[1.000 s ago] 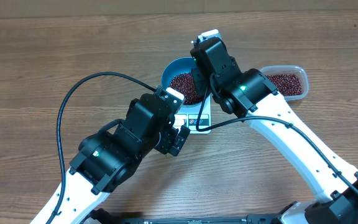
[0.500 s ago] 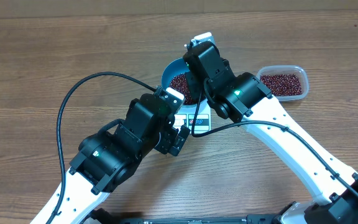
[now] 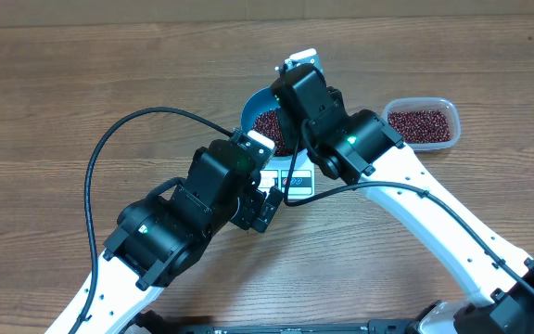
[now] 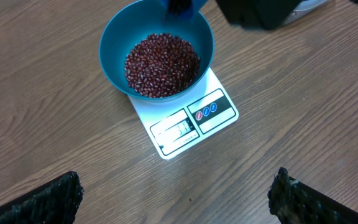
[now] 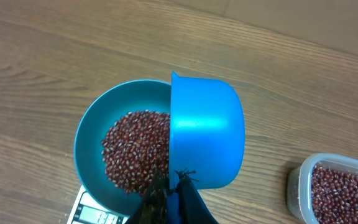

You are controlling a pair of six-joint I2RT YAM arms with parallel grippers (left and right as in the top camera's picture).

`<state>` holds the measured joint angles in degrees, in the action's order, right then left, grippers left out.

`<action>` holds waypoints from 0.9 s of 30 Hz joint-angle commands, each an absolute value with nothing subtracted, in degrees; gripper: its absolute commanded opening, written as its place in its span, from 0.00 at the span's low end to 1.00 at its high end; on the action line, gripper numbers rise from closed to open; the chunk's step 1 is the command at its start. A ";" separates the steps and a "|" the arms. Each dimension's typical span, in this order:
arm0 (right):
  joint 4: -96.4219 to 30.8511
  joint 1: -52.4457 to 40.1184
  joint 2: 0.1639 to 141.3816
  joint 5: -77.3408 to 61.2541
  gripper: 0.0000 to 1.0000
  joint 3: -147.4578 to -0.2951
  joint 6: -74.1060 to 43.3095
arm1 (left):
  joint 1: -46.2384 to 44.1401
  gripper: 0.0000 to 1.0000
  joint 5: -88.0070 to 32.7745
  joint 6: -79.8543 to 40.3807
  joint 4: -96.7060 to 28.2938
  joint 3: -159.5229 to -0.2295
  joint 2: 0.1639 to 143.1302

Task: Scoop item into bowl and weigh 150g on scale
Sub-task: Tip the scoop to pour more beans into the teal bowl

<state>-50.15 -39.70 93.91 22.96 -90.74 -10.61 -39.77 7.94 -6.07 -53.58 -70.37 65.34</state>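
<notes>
Wooden table (image 4: pixel 42 124) carries the scale (image 4: pixel 191 121), and the bowl (image 4: pixel 114 37) of beans (image 4: pixel 162 65) sits on it. The right gripper (image 5: pixel 176 199) is clenched on the handle of a scoop (image 5: pixel 207 137) tipped sideways over the bowl. The left gripper (image 4: pixel 176 202) hangs above, spread wide and holding nothing.

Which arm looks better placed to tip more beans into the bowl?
Right. The right pincer is shut on the blue scoop, tilted over the bowl of beans on the scale. The left pincer hangs open and empty, back from the scale.
</notes>
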 commanded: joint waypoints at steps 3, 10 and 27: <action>-49.87 -40.66 92.47 23.90 0.04 -92.49 -8.93 | -39.68 1.00 7.25 -6.85 -53.56 -69.73 65.58; -49.76 -40.66 92.47 19.59 0.04 -92.49 -2.15 | -39.68 0.99 7.25 -6.87 -53.56 -69.73 65.58; -48.14 -40.64 92.47 20.56 0.04 -92.49 2.79 | -39.68 1.00 7.25 -6.87 -53.56 -69.73 65.58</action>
<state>-49.17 -40.53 93.91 19.75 -90.74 3.36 -39.77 7.94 -6.07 -53.58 -70.37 65.34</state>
